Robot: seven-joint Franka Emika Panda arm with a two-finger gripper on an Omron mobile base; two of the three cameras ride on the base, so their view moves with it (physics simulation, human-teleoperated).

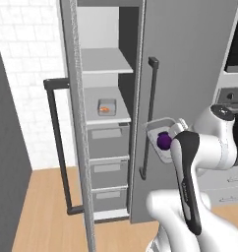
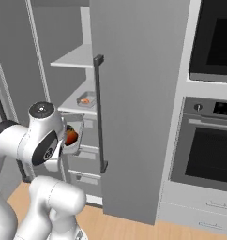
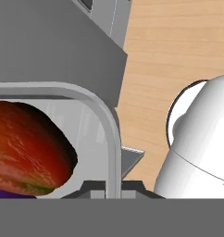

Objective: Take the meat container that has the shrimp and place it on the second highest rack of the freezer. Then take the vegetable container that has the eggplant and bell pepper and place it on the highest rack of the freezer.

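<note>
- the fingers (image 3: 113, 185) are clenched on the rim of the vegetable container (image 3: 109, 125); in the hand view that pale wall runs up from right between the tips.
- the vegetable container is carried in the air, roughly level, in front of the closed right door (image 1: 190, 98) of the freezer (image 1: 104, 128) and beside the door's dark bar handle (image 1: 149, 118).
- inside it, just beyond the fingers, lies the bell pepper (image 3: 28, 148) — red-orange with a greenish edge, close against the tray wall.
- the eggplant (image 1: 163, 141) sits in the same tray, dark purple and rounded; in the hand view only a sliver of purple shows under the bell pepper.
- the meat container (image 1: 106, 107) stands well apart from the fingers, deeper in the open freezer, flat on the second highest rack (image 1: 94, 118).
- the shrimp (image 1: 105, 109) lies in it, a tiny orange curl, far smaller than its tray.
- the highest rack (image 1: 106, 61) is above that one — a plain light-grey shelf, higher than the fingers.
- grey drawers (image 1: 107, 140) are stacked below the second highest rack.
</note>
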